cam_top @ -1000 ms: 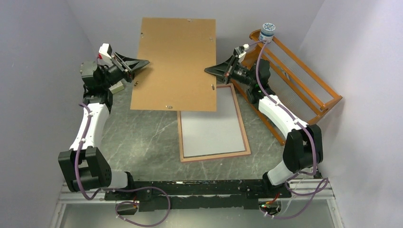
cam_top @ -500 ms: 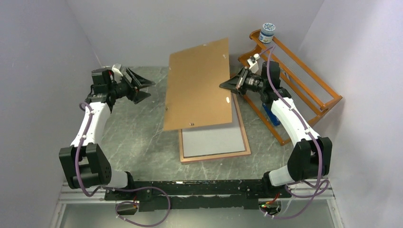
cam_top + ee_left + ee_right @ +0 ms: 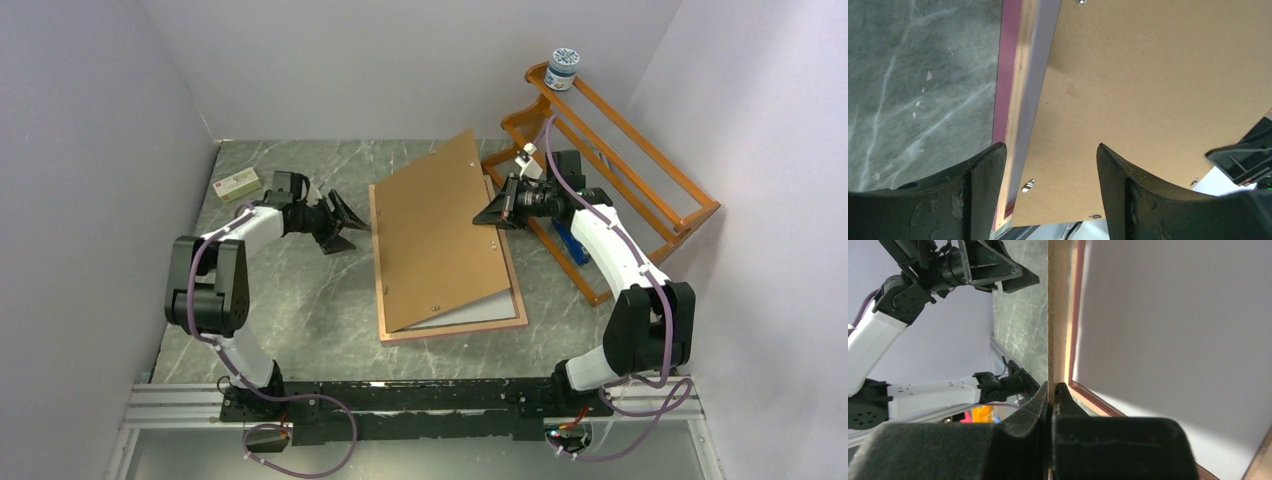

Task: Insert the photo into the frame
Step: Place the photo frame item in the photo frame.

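Note:
The pinkish wood frame (image 3: 455, 331) lies flat on the table. A pale sheet (image 3: 472, 312), seemingly the photo's plain back, lies inside it; no sea picture shows. My right gripper (image 3: 492, 215) is shut on the right edge of the brown backing board (image 3: 435, 240). It holds the board tilted, with the left edge low over the frame's left side. In the right wrist view the fingers (image 3: 1052, 387) pinch the board edge (image 3: 1054, 315) beside the pale sheet (image 3: 1173, 315). My left gripper (image 3: 352, 225) is open and empty at the frame's left rim (image 3: 1007, 75), facing the board (image 3: 1148, 90).
An orange wooden rack (image 3: 620, 150) leans at the back right behind my right arm, with a small jar (image 3: 564, 68) on its top. A small box (image 3: 238, 184) lies at the back left near the wall. Walls close in on three sides.
My left gripper let go of the board and dropped to the frame's left side. My right gripper swung the board down and right, from high at the back to tilted over the frame.

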{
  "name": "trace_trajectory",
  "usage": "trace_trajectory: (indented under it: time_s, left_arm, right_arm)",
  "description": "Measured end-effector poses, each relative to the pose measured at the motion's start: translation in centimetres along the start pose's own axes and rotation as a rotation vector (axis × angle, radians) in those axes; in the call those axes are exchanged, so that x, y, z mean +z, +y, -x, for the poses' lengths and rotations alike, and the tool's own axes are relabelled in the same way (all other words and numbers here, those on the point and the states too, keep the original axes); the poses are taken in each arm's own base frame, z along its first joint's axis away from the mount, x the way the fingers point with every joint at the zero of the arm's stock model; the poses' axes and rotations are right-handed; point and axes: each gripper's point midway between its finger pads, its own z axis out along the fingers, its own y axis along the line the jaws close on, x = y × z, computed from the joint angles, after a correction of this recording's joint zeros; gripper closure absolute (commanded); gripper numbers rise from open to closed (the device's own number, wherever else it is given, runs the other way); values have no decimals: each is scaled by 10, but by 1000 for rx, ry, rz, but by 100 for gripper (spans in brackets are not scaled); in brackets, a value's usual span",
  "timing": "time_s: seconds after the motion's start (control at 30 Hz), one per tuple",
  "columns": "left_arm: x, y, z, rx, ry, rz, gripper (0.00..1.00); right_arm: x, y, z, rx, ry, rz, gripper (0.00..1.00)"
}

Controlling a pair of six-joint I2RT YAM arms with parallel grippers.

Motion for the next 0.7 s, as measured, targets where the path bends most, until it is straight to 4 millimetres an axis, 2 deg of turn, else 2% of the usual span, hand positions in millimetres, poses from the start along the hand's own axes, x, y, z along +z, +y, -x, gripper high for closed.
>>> trace_trajectory:
  time_s: [0.1, 0.27, 0.7]
  left_arm:
    - [16, 8, -6, 0, 28, 30, 30]
    - [34, 20, -4, 11, 44, 79, 31]
    - [57, 46, -2, 13, 82, 136, 45]
  right_arm:
    - [0, -11, 1, -7, -2, -36, 100]
    - [2, -25, 0, 7, 8, -79, 100]
    - [12, -34, 1, 19, 37, -57, 100]
